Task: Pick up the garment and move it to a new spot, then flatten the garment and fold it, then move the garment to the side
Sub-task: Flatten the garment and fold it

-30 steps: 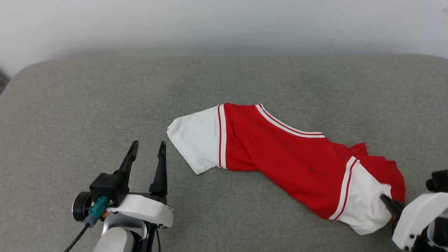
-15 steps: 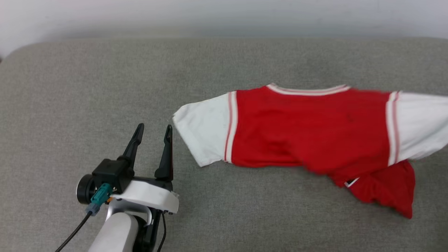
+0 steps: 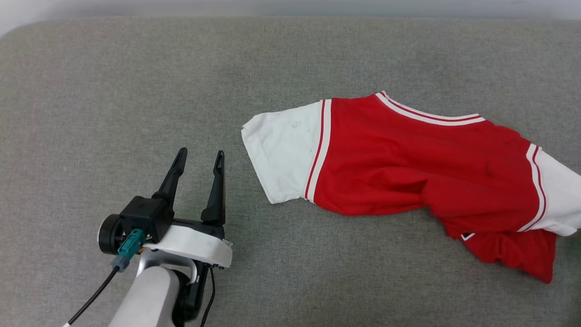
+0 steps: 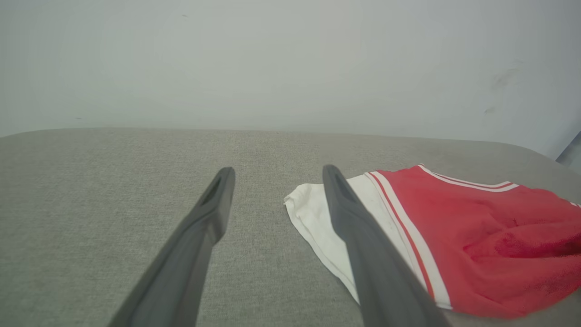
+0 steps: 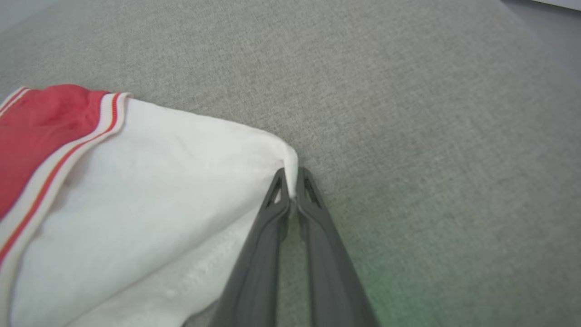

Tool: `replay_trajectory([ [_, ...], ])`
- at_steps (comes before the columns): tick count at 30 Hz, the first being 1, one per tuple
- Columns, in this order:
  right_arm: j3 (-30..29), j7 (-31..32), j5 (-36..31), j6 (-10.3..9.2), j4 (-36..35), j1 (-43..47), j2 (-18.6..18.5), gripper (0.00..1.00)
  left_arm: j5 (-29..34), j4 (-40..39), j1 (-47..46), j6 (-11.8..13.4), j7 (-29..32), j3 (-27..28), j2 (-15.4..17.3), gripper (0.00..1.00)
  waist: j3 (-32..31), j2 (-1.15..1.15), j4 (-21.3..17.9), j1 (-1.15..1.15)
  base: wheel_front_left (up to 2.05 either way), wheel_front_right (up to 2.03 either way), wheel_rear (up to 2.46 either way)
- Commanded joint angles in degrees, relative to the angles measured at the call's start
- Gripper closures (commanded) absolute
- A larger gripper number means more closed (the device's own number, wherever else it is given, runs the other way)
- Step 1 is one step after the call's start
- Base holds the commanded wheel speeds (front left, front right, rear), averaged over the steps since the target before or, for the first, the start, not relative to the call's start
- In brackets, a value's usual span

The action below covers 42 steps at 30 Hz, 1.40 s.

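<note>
The garment [image 3: 408, 163], a red jersey with white sleeves and striped trim, lies spread across the grey cushion, running off the head view's right edge. My left gripper [image 3: 199, 156] stands open to the left of the near white sleeve [image 3: 283, 152], not touching it. In the left wrist view my left gripper [image 4: 274, 175] holds nothing, and the garment [image 4: 476, 231] lies to its right. In the right wrist view my right gripper [image 5: 292, 175] is shut on the edge of the other white sleeve [image 5: 150, 200], pinching a fold of cloth.
The grey cushion [image 3: 113, 91] stretches wide to the left and behind the garment. A pale wall [image 4: 290, 63] rises beyond its far edge. The cushion's rounded corner shows at the head view's top left.
The head view has tilted down and shifted. The right sleeve was pulled outward to the right, stretching the jersey flatter. My left gripper stayed open in place.
</note>
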Motion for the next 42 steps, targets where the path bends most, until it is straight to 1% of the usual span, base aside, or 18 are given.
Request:
replay_trajectory([
  [1, 0.6, -1.6, 0.1, -0.04, 1.5, -1.4, -0.7, 0.00, 0.3, 0.1, -0.2, -0.1, -0.2, 0.2, 0.2, 0.00, -0.6, 0.00, -0.3, 0.00, 0.00, 0.00, 0.00],
  [4, 2.4, -4.7, -0.3, -0.04, 3.3, -0.9, -1.8, 0.00, 0.3, 0.4, 0.4, -0.3, -0.2, 0.3, 0.1, 0.00, -2.2, 0.00, -0.7, 0.00, 0.00, 0.00, 0.00],
  [8, 5.8, -9.8, -2.0, -0.04, 2.3, 1.1, -3.1, 0.00, 0.2, 0.9, 1.6, -0.3, -0.2, 0.8, 0.0, 0.00, -5.3, 0.00, -1.2, 0.00, 0.00, 0.00, 0.00],
  [12, 8.8, -14.4, -3.4, -0.04, -2.0, 3.5, -2.3, 0.00, -0.2, 1.3, 3.6, 0.3, -0.2, 1.7, 0.1, 0.00, -8.6, 0.00, -1.9, 0.00, 0.00, 0.00, 0.00],
  [16, 11.5, -16.5, -5.0, -0.04, -8.1, 7.1, -0.2, 0.00, -0.3, 1.6, 5.4, 0.8, -0.2, 2.3, 0.5, 0.00, -11.4, 0.00, -2.3, 0.00, 0.00, 0.00, 0.00],
  [22, 15.2, -16.8, -6.8, -0.04, -20.3, 13.6, 4.7, 0.00, -0.6, 2.4, 7.4, 1.4, -0.1, 2.5, 1.0, 0.00, -14.1, 0.00, -2.6, 0.00, 0.00, 0.00, 0.00],
  [28, 17.0, -14.4, -8.7, -0.05, -33.8, 21.3, 10.5, 0.00, -0.7, 3.0, 8.8, 2.1, 0.1, 2.9, 1.8, 0.00, -15.7, 0.00, -2.8, 0.00, 0.00, 0.00, 0.00],
  [33, 17.3, -11.9, -9.8, -0.04, -41.5, 26.1, 13.2, 0.00, -0.3, 2.3, 7.9, 2.6, 0.9, 3.3, 2.8, 0.00, -15.6, 0.00, -3.6, 0.00, 0.00, 0.00, 0.00],
  [37, 18.0, -10.4, -9.9, -0.04, -45.1, 26.8, 14.0, 0.00, -0.3, 2.0, 4.8, 1.8, 2.8, 2.9, 4.1, 0.00, -14.2, 0.00, -5.6, 0.00, 0.00, 0.00, 0.00],
  [40, 18.3, -9.8, -9.9, -0.04, -46.3, 25.6, 14.3, 0.00, -0.8, 3.0, 0.8, 0.4, 5.7, 2.7, 5.1, 0.00, -12.7, 0.00, -7.5, 0.00, 0.00, 0.00, 0.00],
  [42, 18.7, -9.6, -9.5, -0.04, -46.8, 24.5, 14.5, 0.00, -1.0, 3.8, -3.4, -1.2, 8.3, 2.3, 6.3, 0.00, -11.4, 0.00, -8.8, 0.00, 0.00, 0.00, 0.00],
])
